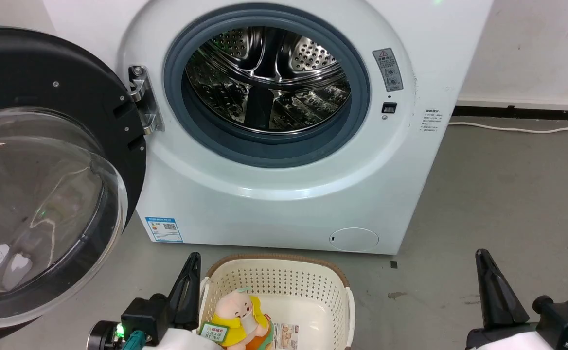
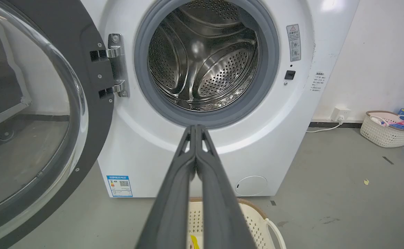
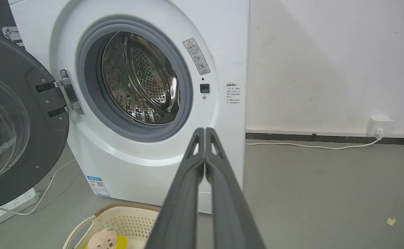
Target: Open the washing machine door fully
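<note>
Head view: glossy round door [image 1: 45, 180] open; perforated steel drum [image 1: 269, 78]

Your washing machine door [image 1: 31, 68] has a matt black plastic inner ring around a clear, glossy glass bulge. Its hinge [image 1: 143, 99] is bright polished metal. The drum [image 1: 269, 82] is perforated, mirror-shiny steel, ringed by a matt grey rubber seal [image 1: 264, 153]. The cabinet [image 1: 274, 204] is smooth, glossy white. The laundry basket [image 1: 284, 287] is perforated cream plastic and the plush toy [image 1: 238, 316] is soft cloth. The floor [image 1: 498, 194] looks matt grey and scuffed.
</note>
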Available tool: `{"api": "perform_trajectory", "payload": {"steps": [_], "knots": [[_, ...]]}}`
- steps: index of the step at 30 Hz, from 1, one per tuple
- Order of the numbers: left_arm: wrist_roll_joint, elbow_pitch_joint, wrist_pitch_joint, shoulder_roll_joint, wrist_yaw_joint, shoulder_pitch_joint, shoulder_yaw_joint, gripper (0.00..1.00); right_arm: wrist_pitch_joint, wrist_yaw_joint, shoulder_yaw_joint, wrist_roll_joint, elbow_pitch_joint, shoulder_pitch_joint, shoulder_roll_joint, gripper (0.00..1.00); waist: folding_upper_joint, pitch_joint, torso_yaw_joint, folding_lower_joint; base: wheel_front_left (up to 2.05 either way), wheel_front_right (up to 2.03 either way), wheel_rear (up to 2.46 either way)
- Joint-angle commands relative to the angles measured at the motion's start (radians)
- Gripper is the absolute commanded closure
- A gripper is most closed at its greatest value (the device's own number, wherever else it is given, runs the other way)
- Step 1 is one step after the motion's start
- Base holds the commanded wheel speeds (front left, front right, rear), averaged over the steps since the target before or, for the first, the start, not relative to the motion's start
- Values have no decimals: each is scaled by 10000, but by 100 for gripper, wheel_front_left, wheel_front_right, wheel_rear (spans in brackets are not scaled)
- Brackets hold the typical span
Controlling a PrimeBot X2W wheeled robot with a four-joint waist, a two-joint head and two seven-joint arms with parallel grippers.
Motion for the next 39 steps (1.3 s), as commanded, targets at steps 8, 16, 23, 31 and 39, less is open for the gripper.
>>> {"api": "perform_trajectory", "payload": {"steps": [8, 16, 23, 31, 39], "knots": [[123, -124, 208, 2, 21, -6, 98, 100, 225, 1, 23, -139, -21, -76, 5, 100, 0, 13, -50, 0, 0, 0, 0], [224, -229, 411, 3, 37, -11, 198, 100, 430, 2, 46, -252, -39, -137, 9, 100, 0, 28, -105, 0, 0, 0, 0], [284, -292, 533, 3, 47, -14, 258, 100, 553, 2, 60, -320, -49, -174, 11, 100, 0, 36, -138, 0, 0, 0, 0], [365, -376, 696, 3, 60, -17, 337, 100, 718, 3, 78, -411, -64, -223, 14, 100, 0, 48, -182, 0, 0, 0, 0], [446, -459, 859, 3, 73, -21, 417, 100, 882, 3, 96, -501, -78, -272, 17, 100, 0, 60, -226, 0, 0, 0, 0]]}}
